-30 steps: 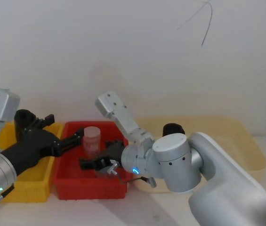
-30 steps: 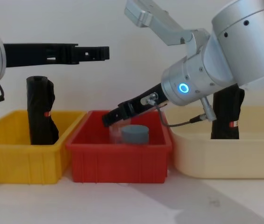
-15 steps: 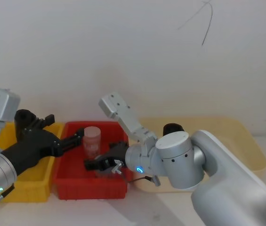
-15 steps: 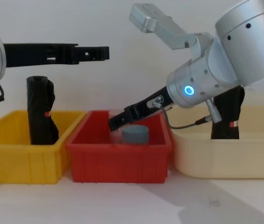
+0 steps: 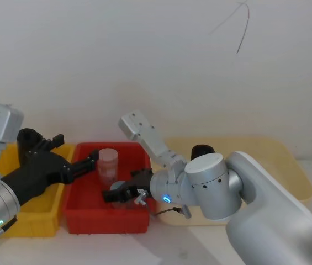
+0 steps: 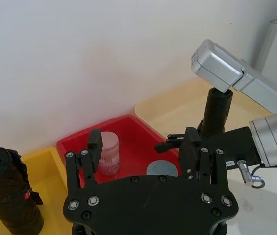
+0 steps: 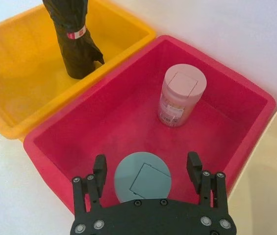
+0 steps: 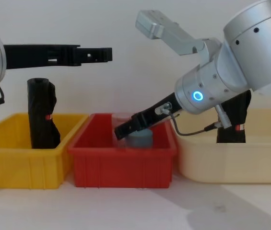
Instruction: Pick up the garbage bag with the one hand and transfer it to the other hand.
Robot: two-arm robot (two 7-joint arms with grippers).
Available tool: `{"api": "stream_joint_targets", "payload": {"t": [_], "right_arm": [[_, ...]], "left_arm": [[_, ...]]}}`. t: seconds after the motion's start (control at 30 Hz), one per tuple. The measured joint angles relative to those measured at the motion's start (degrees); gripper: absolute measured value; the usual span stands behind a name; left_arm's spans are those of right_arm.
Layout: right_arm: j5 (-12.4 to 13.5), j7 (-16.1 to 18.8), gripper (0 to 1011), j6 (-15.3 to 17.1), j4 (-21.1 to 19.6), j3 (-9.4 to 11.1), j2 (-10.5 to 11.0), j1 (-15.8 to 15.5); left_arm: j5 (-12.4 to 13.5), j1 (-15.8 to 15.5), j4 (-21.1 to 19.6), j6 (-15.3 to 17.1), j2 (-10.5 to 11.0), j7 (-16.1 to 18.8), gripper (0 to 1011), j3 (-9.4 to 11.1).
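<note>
Right gripper (image 7: 146, 164) spread over the red bin (image 7: 216, 68), lower centre; left gripper (image 6: 143, 139) also spread. Take the garbage bag (image 6: 216, 110), upper right, at mid-body: likely light, soft, slick.

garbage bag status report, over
Left gripper open, hovering high. Right gripper open, low in red bin over grey-lidded jar. Garbage bag upright in beige bin, untouched.

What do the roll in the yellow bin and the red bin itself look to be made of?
The garbage bag roll standing in the yellow bin looks like thin black plastic film: matte, creased, flaring at its base, with a red-and-white band. The red bin looks like rigid moulded plastic: smooth walls, rounded rim, slight sheen.
</note>
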Motion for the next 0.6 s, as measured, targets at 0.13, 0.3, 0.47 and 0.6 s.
{"api": "stream_joint_targets", "payload": {"t": [0.13, 0.3, 0.47, 0.6], "right_arm": [[-0.19, 0.23, 1000, -0.02, 0.42, 0.03, -0.01, 0.09], [-0.38, 0.94, 1000, 0.25, 0.54, -0.09, 0.16, 0.09], [-0.49, 1.77, 999, 0.80, 0.20, -0.41, 0.50, -0.20], [-0.54, 2.26, 1000, 1.05, -0.16, -0.53, 0.69, -0.49]], "left_arm": [[0.00, 0.00, 0.00, 0.00, 0.00, 0.00, 1002, 0.00], [0.00, 0.00, 0.00, 0.00, 0.00, 0.00, 1001, 0.00], [0.00, 0.00, 0.00, 0.00, 0.00, 0.00, 1001, 0.00], [0.00, 0.00, 0.00, 0.00, 0.00, 0.00, 1001, 0.00]]}}
